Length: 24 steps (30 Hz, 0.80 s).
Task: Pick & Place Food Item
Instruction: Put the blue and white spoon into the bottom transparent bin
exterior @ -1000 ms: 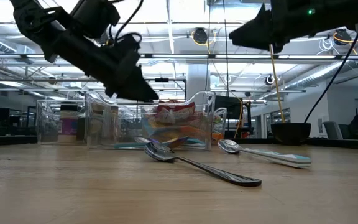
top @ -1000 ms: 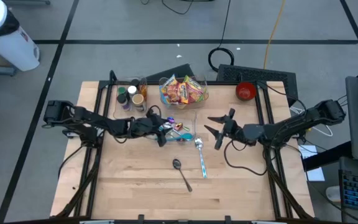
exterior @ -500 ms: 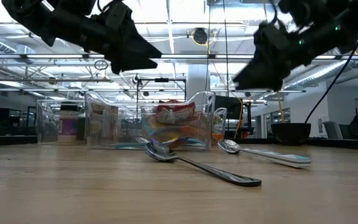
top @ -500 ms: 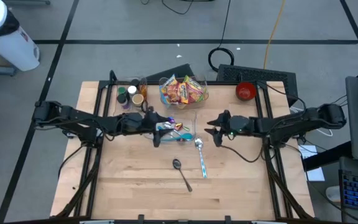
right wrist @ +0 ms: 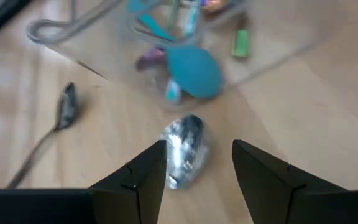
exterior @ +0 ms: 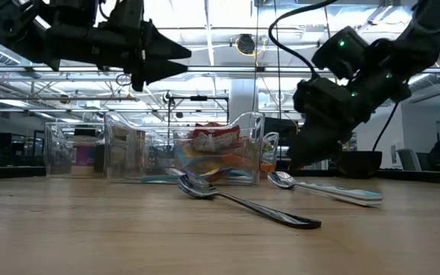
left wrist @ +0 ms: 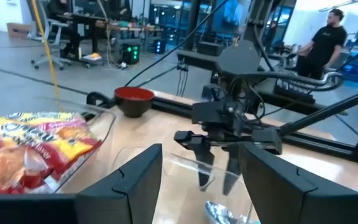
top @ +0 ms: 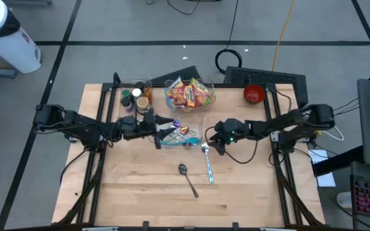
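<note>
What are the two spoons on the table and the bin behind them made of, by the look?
Dark spoon: looks like polished metal throughout; its bowl and handle gleam in the low view.
Light-handled spoon: shiny, mirror-like bowl, probably metal; the pale handle looks like plastic, not certain.
Clear bin: see-through with glossy walls, likely acrylic or similar plastic; its contents show through.

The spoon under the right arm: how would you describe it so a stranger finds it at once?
Find the clear tray mid-table. By its right corner lies the spoon with the pale handle, bowl toward the tray, below the right gripper. The other spoon is all metal and lies aslant.
</note>
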Each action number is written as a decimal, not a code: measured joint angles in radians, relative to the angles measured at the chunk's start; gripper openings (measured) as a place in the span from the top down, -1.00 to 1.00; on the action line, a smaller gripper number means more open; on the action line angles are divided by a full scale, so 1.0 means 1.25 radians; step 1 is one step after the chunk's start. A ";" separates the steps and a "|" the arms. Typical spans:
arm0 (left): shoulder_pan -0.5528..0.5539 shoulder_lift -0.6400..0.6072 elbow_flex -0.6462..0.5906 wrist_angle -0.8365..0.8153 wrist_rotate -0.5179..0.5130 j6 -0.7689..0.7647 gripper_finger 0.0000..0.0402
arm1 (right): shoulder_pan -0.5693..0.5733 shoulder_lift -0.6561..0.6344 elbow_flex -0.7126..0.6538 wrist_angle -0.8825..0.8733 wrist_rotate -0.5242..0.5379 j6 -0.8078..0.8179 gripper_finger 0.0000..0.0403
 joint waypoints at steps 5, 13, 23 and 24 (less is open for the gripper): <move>0.001 0.000 0.000 -0.002 0.000 -0.009 -0.09 | -0.013 0.073 0.000 0.086 -0.068 -0.005 0.11; 0.001 0.000 0.000 -0.004 0.000 -0.010 -0.09 | -0.032 0.130 0.002 0.120 -0.064 -0.022 0.11; 0.001 0.000 0.000 -0.005 0.001 -0.010 -0.10 | -0.014 0.196 0.050 0.140 -0.066 -0.024 0.12; 0.001 0.000 0.000 -0.005 0.001 -0.010 -0.09 | -0.014 0.205 0.058 0.140 -0.067 -0.024 0.12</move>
